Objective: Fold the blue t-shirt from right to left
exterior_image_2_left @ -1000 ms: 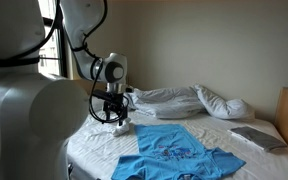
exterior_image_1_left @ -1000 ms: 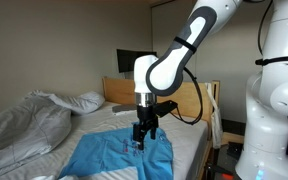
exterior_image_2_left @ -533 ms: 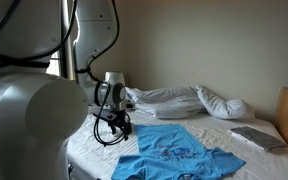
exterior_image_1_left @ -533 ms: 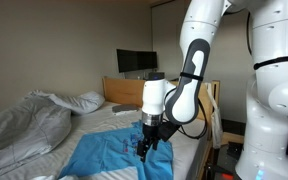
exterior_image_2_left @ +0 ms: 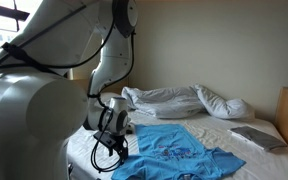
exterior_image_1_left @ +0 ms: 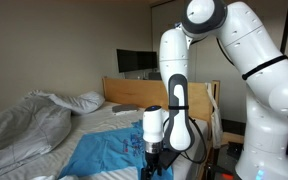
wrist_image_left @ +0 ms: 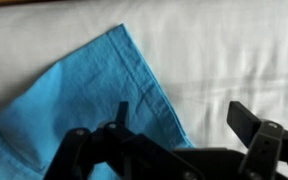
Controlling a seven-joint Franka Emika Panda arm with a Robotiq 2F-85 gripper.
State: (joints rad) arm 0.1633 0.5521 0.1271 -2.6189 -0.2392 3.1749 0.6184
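Hovering at the shirt's corner

Claw [wrist_image_left: 180, 118] gapes wide astride the hem of the blue t-shirt [wrist_image_left: 74, 100], which lies spread on the bed [wrist_image_left: 234, 50]. It should probably sink lower and pinch both layers before lifting.

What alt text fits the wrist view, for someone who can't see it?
An open gripper sits over the hemmed edge of a blue t-shirt on a white sheet, with cloth under one side and bare sheet under the other. The t-shirt's corner points to the top of the picture.
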